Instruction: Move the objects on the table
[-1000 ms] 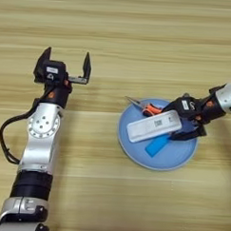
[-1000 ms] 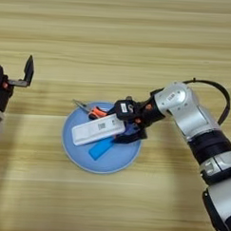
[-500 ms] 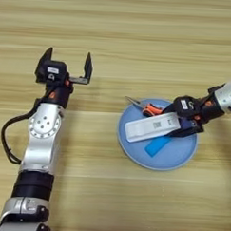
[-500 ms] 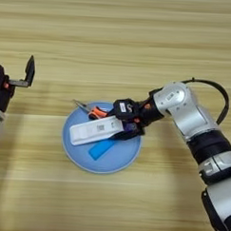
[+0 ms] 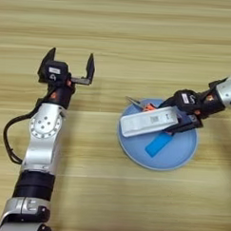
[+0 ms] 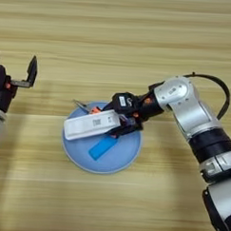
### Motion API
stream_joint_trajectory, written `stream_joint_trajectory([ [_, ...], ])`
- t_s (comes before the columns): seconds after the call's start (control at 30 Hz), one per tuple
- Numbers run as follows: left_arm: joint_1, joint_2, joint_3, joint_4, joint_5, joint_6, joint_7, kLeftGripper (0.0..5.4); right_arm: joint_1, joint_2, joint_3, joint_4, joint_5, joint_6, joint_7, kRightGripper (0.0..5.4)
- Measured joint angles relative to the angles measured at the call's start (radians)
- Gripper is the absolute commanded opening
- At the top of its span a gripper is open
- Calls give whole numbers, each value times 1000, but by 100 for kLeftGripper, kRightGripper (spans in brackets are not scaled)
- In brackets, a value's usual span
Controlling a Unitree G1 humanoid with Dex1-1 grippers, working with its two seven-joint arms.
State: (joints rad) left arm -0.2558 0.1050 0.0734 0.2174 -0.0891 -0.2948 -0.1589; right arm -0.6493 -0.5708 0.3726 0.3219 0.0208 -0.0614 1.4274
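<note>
Light-blue plate (image 5: 182, 160) used as landmark, sat on wooden table (image 5: 140, 37). Small blue flat piece (image 5: 158, 144) seen on plate's near half. White device (image 5: 148, 121) laid across plate's middle, left end overhanging rim. Right gripper (image 6: 121, 117) placed at device's right end, seemingly clamped on it; grasp or lift step judged underway. Pliers (image 5: 140, 105) at plate's far-left rim, mostly hidden beneath device. Next: device raised clear of pliers and rim. Left gripper (image 5: 69, 67) parked well left of plate, fingers spread. Open table beyond plate.
</note>
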Motion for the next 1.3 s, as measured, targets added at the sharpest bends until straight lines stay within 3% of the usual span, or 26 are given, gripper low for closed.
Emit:
stream_joint_trajectory([
  [0.33,2,-6,-9,-13,-16,-7,-42,540,41,-43,-57,-55,64,56,19,291],
  [0.43,5,-4,-9,-61,-71,-6,-94,540,76,-80,-101,-101,114,100,25,291],
  [0.6,8,32,-28,-155,-176,10,-243,540,145,-142,-156,-204,185,148,44,291],
  [0.67,11,56,-47,-209,-226,29,-321,540,175,-166,-180,-240,207,167,46,291],
  [0.8,25,119,-60,-291,-354,133,-468,540,214,-206,-231,-294,257,204,43,291],
  [0.9,61,178,-83,-367,-441,233,-579,540,235,-217,-249,-322,275,212,41,291],
  [0.97,83,205,-95,-405,-473,271,-630,540,236,-221,-254,-328,279,222,41,291],
  [1.0,106,237,-109,-445,-509,319,-686,540,236,-226,-259,-335,280,228,39,291],
  [1.1,122,272,-125,-488,-545,372,-748,540,236,-235,-265,-349,283,231,38,291],
  [1.3,155,340,-196,-516,-543,433,-868,540,232,-242,-269,-363,300,254,39,291],
])
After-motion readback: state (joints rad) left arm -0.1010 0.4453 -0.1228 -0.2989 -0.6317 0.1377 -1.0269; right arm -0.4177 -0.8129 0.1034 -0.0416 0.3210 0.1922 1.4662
